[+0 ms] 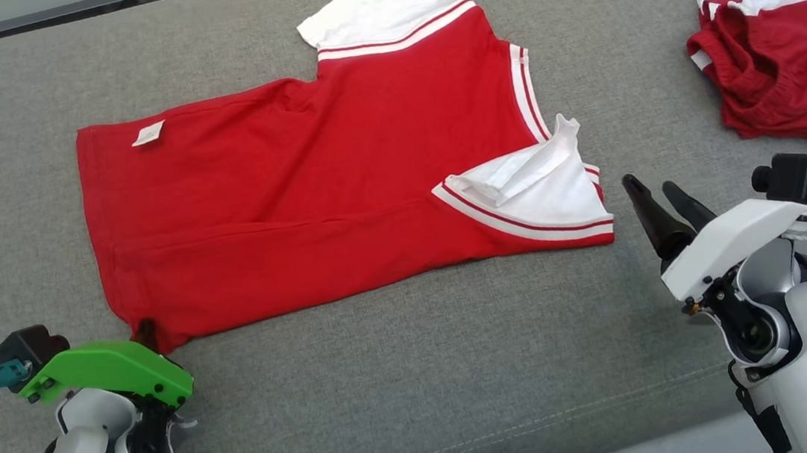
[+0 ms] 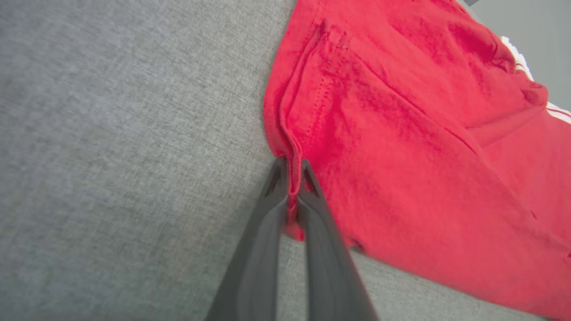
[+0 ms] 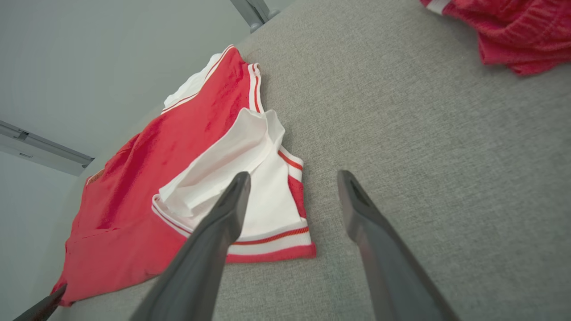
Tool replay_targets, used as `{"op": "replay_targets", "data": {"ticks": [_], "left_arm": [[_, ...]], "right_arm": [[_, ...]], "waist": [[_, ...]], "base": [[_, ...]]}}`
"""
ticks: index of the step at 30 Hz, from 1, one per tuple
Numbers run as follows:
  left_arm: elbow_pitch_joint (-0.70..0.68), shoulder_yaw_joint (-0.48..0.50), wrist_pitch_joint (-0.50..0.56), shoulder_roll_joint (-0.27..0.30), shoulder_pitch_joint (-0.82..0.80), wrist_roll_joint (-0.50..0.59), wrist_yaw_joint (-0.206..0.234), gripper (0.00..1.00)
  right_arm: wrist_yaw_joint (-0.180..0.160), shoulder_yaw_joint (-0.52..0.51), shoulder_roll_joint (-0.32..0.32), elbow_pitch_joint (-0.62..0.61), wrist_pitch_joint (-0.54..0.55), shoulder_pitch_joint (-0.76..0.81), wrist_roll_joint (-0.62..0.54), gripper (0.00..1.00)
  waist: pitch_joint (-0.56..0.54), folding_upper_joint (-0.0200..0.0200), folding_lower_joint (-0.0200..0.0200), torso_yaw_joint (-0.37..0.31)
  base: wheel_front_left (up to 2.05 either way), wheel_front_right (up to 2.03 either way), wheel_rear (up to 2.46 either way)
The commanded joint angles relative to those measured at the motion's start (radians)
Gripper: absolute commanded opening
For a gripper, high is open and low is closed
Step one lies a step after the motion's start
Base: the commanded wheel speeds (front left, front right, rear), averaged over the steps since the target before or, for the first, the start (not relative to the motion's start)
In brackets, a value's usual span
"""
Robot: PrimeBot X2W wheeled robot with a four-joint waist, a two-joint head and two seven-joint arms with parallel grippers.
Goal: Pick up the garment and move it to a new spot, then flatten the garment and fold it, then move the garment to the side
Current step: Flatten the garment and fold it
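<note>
Left pincer (image 2: 292, 168), over the grey desk (image 1: 391, 393) where the red garment (image 1: 309, 184) lay spread centrally, was clenched on its near hem corner (image 1: 164, 340), right pincer (image 1: 650, 187) released beside the white sleeve (image 1: 542, 193); flattening judged in hand, next requiring outward tension.

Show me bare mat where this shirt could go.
The widest bare mat lies along the near side, between the shirt and the front seam. A strip runs left of its hem. The right is crowded by the shorts, with a gap between them and the collar.
</note>
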Motion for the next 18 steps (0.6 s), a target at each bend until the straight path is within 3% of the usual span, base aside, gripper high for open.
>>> {"op": "replay_targets", "data": {"ticks": [1,18], "left_arm": [[-0.004,-0.006,-0.004,-0.005,-0.010,0.015,-0.008,0.00],[-0.111,-0.024,-0.019,-0.009,0.002,0.030,-0.002,0.00]], "right_arm": [[0.000,0.002,0.001,0.009,-0.007,0.011,0.004,1.00],[0.000,0.057,0.034,0.282,-0.068,-0.080,-0.012,1.00]], "waist": [[0.004,-0.0001,0.0000,0.008],[0.032,-0.0001,0.0000,0.072]], "base": [[0.00,0.00,0.00],[0.00,0.00,0.00]]}}
